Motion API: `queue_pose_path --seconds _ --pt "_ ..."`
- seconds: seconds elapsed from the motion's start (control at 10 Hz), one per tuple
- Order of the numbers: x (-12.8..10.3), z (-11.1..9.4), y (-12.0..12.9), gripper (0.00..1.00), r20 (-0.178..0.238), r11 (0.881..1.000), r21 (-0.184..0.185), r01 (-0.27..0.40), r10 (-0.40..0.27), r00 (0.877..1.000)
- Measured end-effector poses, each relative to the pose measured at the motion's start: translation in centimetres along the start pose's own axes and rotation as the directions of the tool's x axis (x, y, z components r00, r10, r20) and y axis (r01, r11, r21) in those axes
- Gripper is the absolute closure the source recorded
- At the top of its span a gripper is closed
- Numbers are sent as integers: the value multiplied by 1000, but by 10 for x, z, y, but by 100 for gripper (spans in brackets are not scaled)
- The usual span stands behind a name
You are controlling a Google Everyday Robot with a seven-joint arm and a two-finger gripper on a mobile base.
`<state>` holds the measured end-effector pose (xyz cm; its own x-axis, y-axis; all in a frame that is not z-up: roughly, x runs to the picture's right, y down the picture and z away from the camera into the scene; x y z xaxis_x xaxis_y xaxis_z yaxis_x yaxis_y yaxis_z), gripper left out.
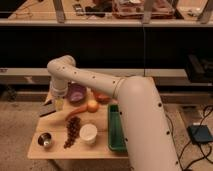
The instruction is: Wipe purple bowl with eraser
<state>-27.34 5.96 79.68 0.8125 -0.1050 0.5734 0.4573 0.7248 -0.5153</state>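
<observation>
**Arm, white, jointed: 1.** The robot arm [135, 115] is the largest item. It rises from the lower right, bends at an elbow high over the left of the surface and drops straight down.

**Surface, wooden: 1.** A low, pale wooden surface [55, 149] carries all the small items.

**Tray, green, rectangular: 1.** The green tray [114, 131] lies along the right side, partly under the arm.

**Bowls: 2.** The purple bowl [77, 93] stands upright at the back left, just right of the wrist. The orange-red bowl [102, 97] is to its right, half hidden by the arm.

**Gripper: 1.** The gripper [58, 105] hangs low over the left rear of the surface, between the purple bowl and the eraser. The fingers are drawn nearly together. Whether they have hold of anything cannot be told.

**Eraser, dark grey block: 1.** The eraser [46, 108] is at the left edge, just beside the gripper and apart from the purple bowl.

**Cups: 2.** The white cup [88, 134] is front centre and the steel cup [45, 140] front left.

**Produce: 3 lots.** There is one long orange piece [74, 113], one round orange piece [92, 105] and one cluster of dark pieces [72, 133].
</observation>
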Motion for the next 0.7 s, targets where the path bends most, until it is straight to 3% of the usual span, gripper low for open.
queue_pose_path --seconds 0.7 --pt "-2 1 0 82 -1 1000 -3 3 -3 1000"
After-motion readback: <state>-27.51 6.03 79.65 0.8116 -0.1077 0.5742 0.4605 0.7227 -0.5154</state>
